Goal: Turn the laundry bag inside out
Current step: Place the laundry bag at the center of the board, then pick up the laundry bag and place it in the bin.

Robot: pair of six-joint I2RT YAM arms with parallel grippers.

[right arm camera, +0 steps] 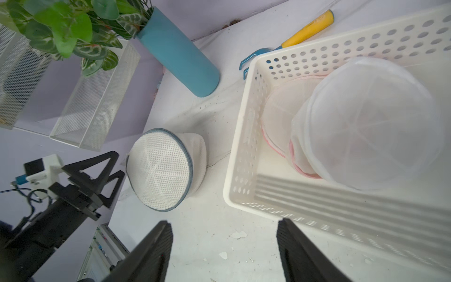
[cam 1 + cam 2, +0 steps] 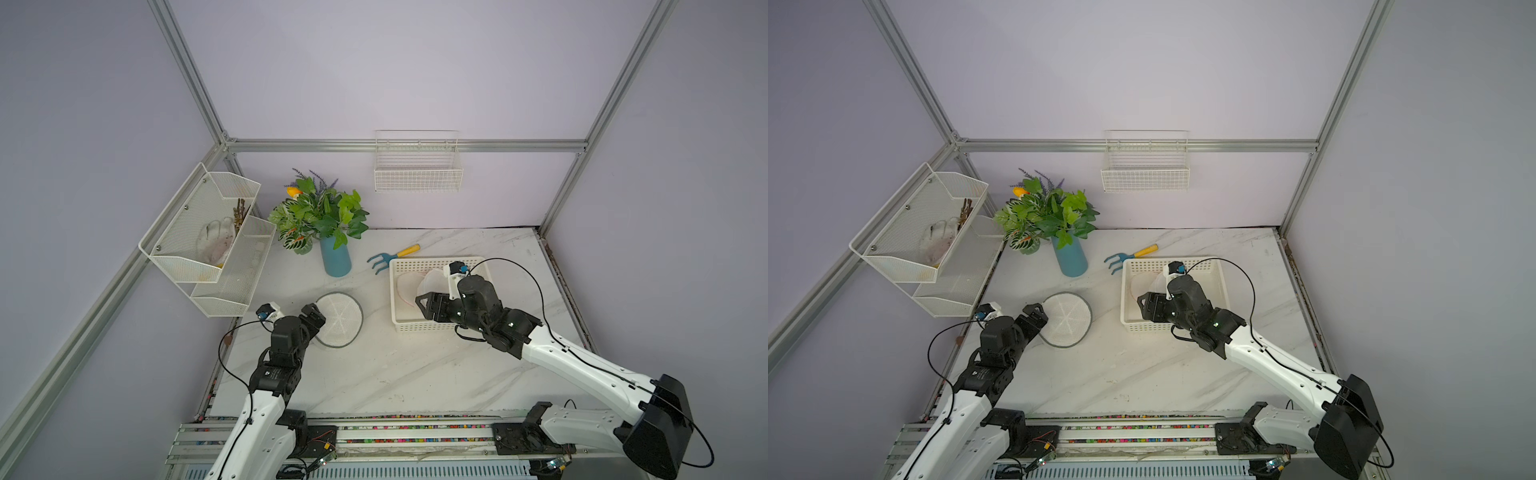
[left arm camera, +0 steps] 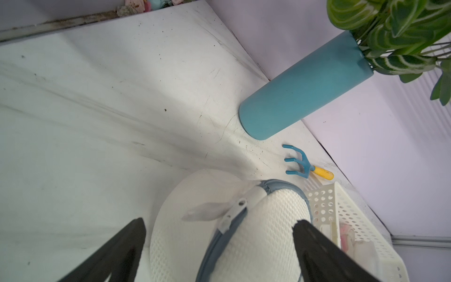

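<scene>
Both jaws spread, empty: left jaws beside laundry bag (image 2: 343,318) near left edge of surface (image 2: 395,374); right jaws above basket (image 2: 415,327).

No legible txt, brands or nos. anywhere. Small white print on left arm's wrist block (image 2: 272,374), lower left of frame, too tiny to read.

White-shelled left arm (image 2: 259,415) and right arm (image 2: 582,365) carry black joints, looping black cables and black triangular fingers (image 3: 317,254).
</scene>
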